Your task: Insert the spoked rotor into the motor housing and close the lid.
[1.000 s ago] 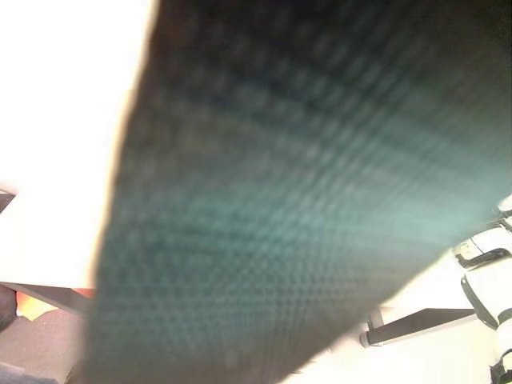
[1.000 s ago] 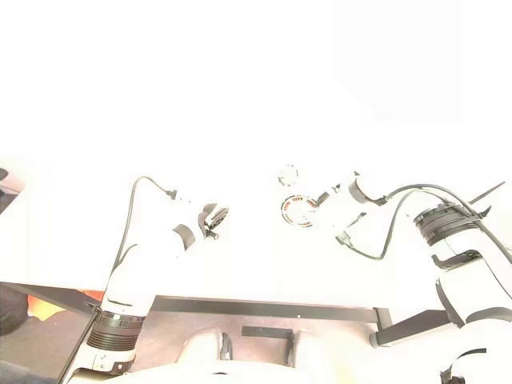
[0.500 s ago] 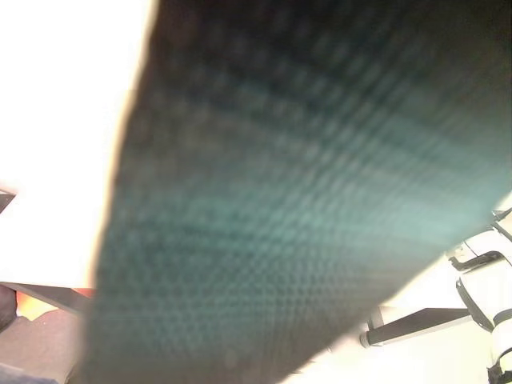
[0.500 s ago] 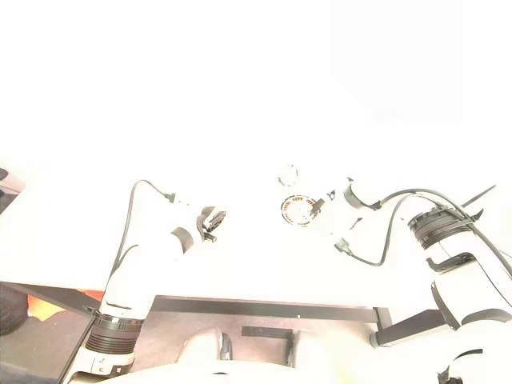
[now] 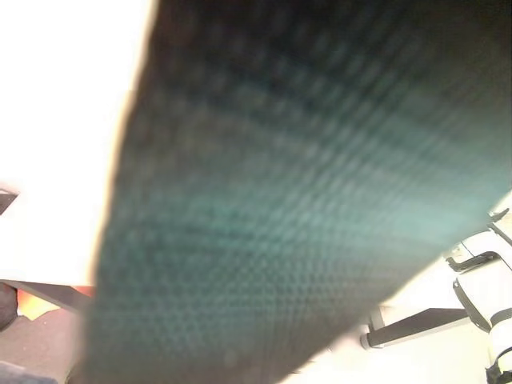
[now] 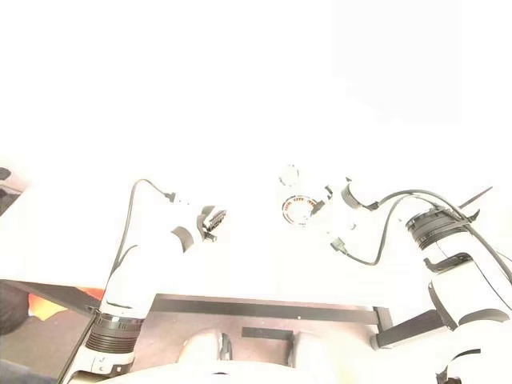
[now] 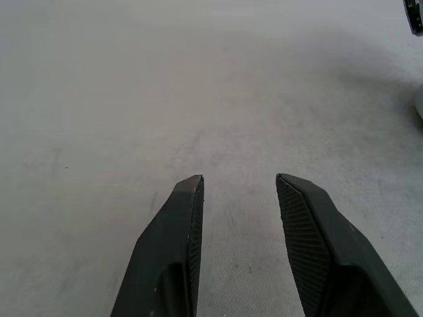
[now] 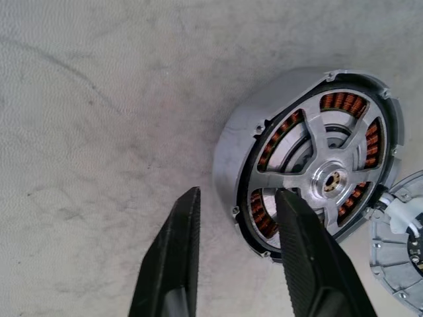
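The round silver motor housing lies on the white table, with the spoked rotor sitting inside it and copper coils showing between the spokes. A round silver lid lies flat right beside the housing, seen as a small disc just behind it. My right gripper points down over the housing's edge, open. One of its fingers stands outside the wall over bare table, the other over the rotor's rim. My left gripper hangs open over bare table, well to the left.
A dark, blurred, textured surface covers most of the left eye view. The table's front edge runs below both arms. Black cables loop from my right wrist.
My right arm has shifted left, bringing its gripper up to the housing. The left arm has not moved.
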Available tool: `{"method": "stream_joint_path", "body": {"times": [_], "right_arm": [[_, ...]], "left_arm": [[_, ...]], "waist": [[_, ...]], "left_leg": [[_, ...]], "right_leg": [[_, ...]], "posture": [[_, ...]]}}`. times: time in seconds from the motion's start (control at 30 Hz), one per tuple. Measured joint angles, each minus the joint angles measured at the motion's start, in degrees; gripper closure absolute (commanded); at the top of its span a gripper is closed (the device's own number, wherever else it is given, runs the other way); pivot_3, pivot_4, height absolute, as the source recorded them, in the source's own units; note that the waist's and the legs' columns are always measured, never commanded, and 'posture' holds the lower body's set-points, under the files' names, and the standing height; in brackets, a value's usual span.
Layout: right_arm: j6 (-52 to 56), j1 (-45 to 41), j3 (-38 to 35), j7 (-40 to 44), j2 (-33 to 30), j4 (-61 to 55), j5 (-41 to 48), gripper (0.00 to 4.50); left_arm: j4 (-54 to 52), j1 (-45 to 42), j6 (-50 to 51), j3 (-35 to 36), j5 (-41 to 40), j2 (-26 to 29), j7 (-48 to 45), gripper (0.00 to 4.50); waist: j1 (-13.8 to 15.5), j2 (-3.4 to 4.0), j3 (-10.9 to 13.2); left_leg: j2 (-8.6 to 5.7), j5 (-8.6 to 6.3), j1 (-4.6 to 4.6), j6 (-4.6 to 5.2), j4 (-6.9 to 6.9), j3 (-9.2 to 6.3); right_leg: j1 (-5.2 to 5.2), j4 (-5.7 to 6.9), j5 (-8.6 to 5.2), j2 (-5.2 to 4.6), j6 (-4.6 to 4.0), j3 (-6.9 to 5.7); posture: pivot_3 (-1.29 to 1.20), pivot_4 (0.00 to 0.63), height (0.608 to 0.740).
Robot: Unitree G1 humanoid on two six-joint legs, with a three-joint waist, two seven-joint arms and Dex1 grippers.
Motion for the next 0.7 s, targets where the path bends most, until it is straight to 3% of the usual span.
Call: {"method": "stream_joint_path", "body": {"times": [0.07, 0.2, 0.3, 0.5, 0.7], "right_arm": [[-0.1, 0.0, -0.2, 0.8, -0.2, 0.0, 0.0, 4.09], [-0.3, 0.3, 0.0, 0.8, 0.0, 0.3, -0.1, 4.09], [0.2, 0.3, 0.0, 1.1, 0.2, 0.5, -0.1, 4.48], [2.6, 0.3, -0.2, 1.8, 0.6, 0.2, 0.5, 4.48], [14.3, 1.0, -1.9, 1.9, 3.9, -1.5, 1.5, 4.48]], "left_arm": [[0.1, 0.0, 0.0, 0.1, 0.1, 0.1, 0.0, 2.67], [0.2, -0.4, 0.0, -0.1, 0.1, 0.0, -0.1, 2.67], [0.2, -0.4, 0.0, -0.1, 0.2, 0.0, -0.1, 2.67], [0.3, -0.4, 0.0, -0.1, 0.5, -0.1, 0.0, 2.67], [0.4, -0.4, -0.1, -0.1, 0.7, -0.4, 0.0, 2.67]], "waist": [[-0.1, -0.07, 0.0], [-0.4, -0.08, 0.0], [-0.3, -0.07, 0.0], [-0.3, -0.08, 0.0], [-1.8, -0.09, 0.0]], "left_leg": [[0.01, -0.02, 0.05, 0.03, 0.00, 0.01], [0.05, -0.05, 0.15, -0.05, -0.01, 0.05], [0.07, -0.09, 0.26, -0.18, -0.01, 0.05], [0.07, -0.09, 0.26, -0.18, -0.01, 0.07], [0.11, -0.06, 0.32, -0.25, -0.01, 0.07]], "right_leg": [[0.13, -0.04, 0.00, 0.00, 0.00, 0.00], [0.17, -0.03, 0.00, 0.00, 0.00, 0.00], [0.23, -0.01, -0.01, 0.02, 0.01, -0.01], [0.25, -0.04, -0.01, 0.01, 0.01, -0.01], [0.25, -0.03, -0.02, 0.05, 0.03, -0.01]], "posture": [[0.00, 0.000, 0.740], [0.00, 0.000, 0.740], [0.00, 0.000, 0.740], [0.00, 0.000, 0.740], [0.00, 0.000, 0.740]]}}
